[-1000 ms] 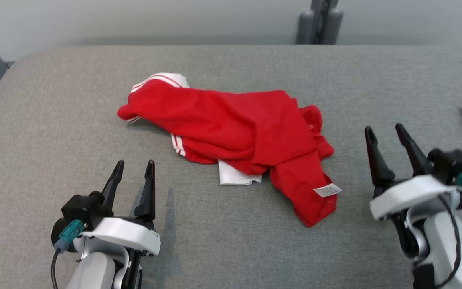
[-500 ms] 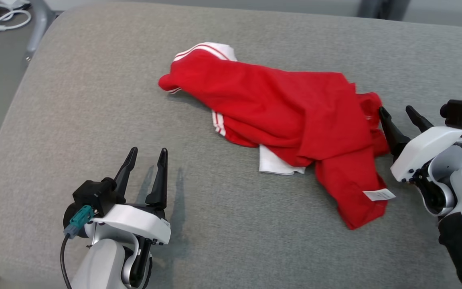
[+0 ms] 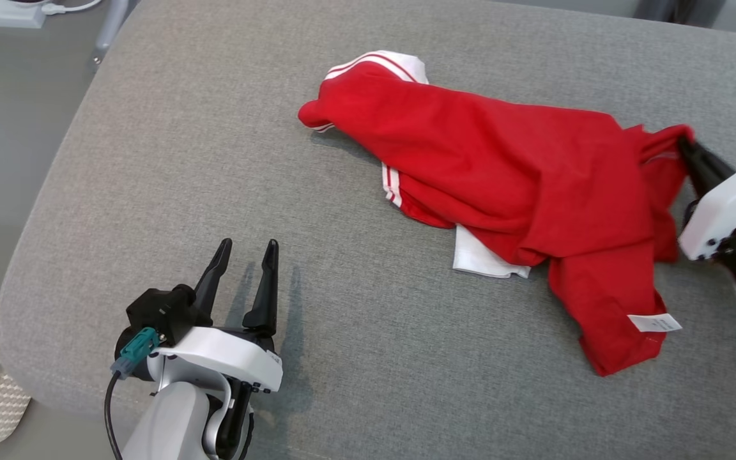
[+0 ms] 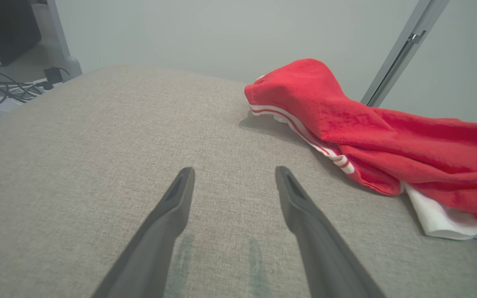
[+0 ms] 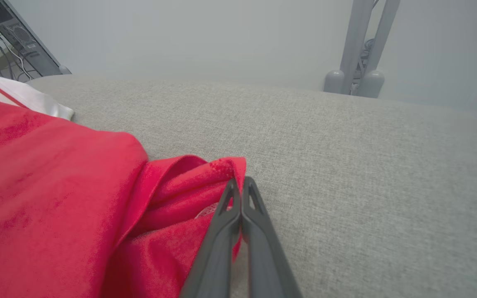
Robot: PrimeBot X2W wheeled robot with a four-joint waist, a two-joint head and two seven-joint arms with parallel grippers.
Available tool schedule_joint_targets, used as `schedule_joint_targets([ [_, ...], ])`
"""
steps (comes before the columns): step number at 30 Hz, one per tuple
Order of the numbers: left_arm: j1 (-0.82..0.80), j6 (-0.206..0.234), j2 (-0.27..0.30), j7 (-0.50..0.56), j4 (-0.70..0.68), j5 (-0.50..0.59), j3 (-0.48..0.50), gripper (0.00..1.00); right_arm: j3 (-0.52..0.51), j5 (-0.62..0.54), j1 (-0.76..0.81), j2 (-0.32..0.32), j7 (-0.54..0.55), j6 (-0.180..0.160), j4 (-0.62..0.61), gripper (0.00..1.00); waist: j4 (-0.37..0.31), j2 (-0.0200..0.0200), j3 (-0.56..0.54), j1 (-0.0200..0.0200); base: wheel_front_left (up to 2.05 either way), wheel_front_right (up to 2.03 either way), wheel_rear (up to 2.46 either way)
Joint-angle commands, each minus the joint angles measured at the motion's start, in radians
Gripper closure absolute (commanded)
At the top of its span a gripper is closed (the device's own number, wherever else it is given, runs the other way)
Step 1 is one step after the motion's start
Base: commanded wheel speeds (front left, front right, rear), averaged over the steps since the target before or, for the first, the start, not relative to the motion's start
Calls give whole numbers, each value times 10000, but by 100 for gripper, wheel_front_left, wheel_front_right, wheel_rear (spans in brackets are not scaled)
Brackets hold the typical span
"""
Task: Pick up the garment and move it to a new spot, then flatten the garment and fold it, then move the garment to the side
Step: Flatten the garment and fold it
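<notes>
The grey padded table (image 3: 151, 223) is giving plenty of room around both sets of jaws. The red garment (image 3: 502, 172), trimmed in white stripes, is lying crumpled across it, running away from the right gripper (image 5: 238, 184) toward the table's middle. That gripper's jaws are pressing together on a raised fold at the nearest edge of the cloth, with only a thin lip of fabric between the tips. That, I'd say, is where it could go wrong. A pinch that shallow may be slipping free once the weight of the bunched cloth is hanging from it. Or it may be catching one layer only, so the rest is dragging and twisting instead of lifting cleanly. The left gripper (image 3: 248, 244) is hovering over bare table with its jaws apart, the cloth lying beyond and to one side of its tips, so it is offering no second hold. A small white label (image 3: 654, 322) is showing near the hem, below the right jaws, with print too small to read.
</notes>
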Motion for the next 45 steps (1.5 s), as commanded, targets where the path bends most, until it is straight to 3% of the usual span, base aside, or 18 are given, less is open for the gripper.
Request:
schedule_joint_targets([
  [1, -186, 46, 40, -18, -20, -67, -37, 0, 60, -126, -203, -204, -99, -5, 115, 100, 88, 0, 33, 0, 0, 0, 0],
  [11, -256, 177, 38, -17, -141, -409, -369, 0, -254, -1953, -2814, -2236, -38, -7, 1332, 100, 527, 0, 312, 0, 0, 0, 0],
  [16, -308, 235, 37, -19, -219, -479, -487, 0, -597, -3125, -3973, -2708, -94, -7, 2028, 100, 681, 0, 457, 0, 0, 0, 0],
  [20, -388, 277, 37, -19, -352, -549, -487, 0, -1082, -4031, -4607, -2664, -385, -7, 2576, 100, 711, 0, 599, 0, 0, 0, 0],
  [21, -413, 289, 35, -17, -369, -548, -501, 0, -1225, -4113, -4641, -2474, -442, -5, 2752, 53, 704, 0, 608, 0, 0, 0, 0],
  [22, -418, 290, 35, -19, -375, -547, -523, 0, -1393, -4015, -4601, -2185, -432, -5, 2928, 0, 683, 0, 590, 0, 0, 0, 0],
  [29, -346, 314, 38, -17, -299, -364, -430, 0, -1614, -4157, -3906, -1245, -1094, -7, 3470, 0, 220, 0, 193, 0, 0, 0, 0],
  [35, -153, 228, 39, -17, -215, -9, -130, 0, -1397, -3761, -2983, -277, -1899, -7, 3344, 0, -603, 0, -529, 0, 0, 0, 0],
  [40, 84, 171, 47, -17, -42, -102, 153, 0, -1160, -3069, -1986, 420, -2507, -7, 2530, 0, -1366, 0, -1239, 0, 0, 0, 0],
  [43, 176, 281, 41, -17, 95, -228, 501, 0, -697, -2456, -948, 860, -2737, -5, 1401, 0, -1850, 0, -1698, 0, 0, 0, 0],
  [45, 290, 302, 41, -13, 145, -232, 705, 0, -412, -2204, -228, 640, -2827, -8, 514, 0, -2160, 0, -1930, 0, 0, 0, 0],
])
